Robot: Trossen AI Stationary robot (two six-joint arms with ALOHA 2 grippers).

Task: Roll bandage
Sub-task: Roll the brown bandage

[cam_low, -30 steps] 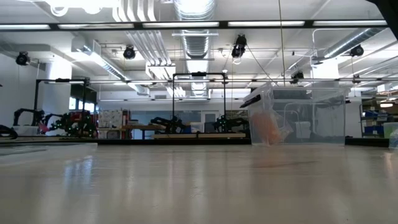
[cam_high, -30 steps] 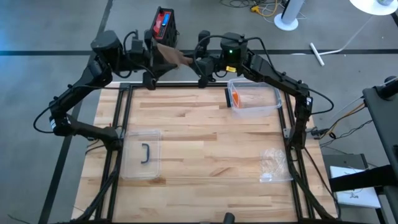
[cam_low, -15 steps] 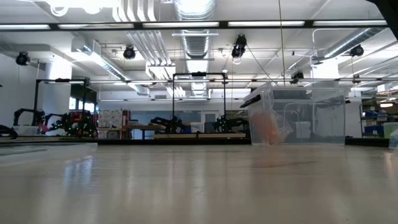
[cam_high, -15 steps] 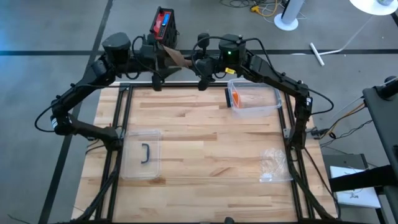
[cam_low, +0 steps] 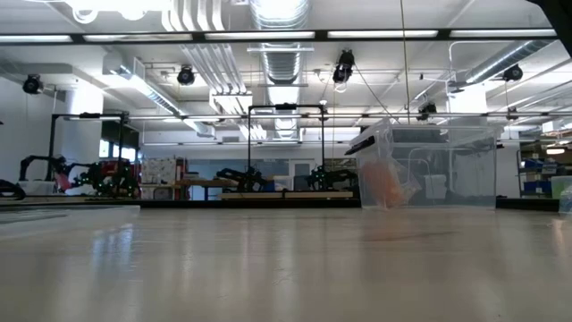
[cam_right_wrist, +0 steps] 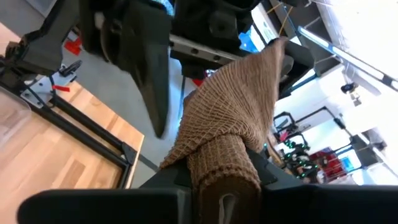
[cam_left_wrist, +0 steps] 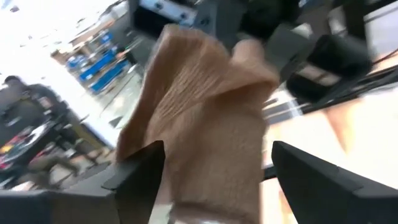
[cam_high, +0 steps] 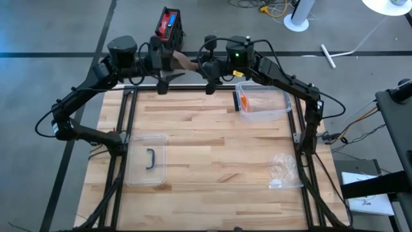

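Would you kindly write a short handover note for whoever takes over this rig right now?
Right claw: shut on the bandage, raised over the table's far edge.
Left claw: fingers open on either side of the bandage's loose end, facing the right claw.
Clear bin with something orange inside sits far right; clear lid near left; plastic wrapper near right.
Done: part of the bandage is rolled at the right claw.
Left: wind in the loose tail.

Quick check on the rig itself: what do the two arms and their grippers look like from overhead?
Both arms are black and jointed, with bulky rounded housings and loose black cables looping along them. The left gripper and right gripper each end in two dark tapered fingers. A small green light glows on the right arm's wrist housing.
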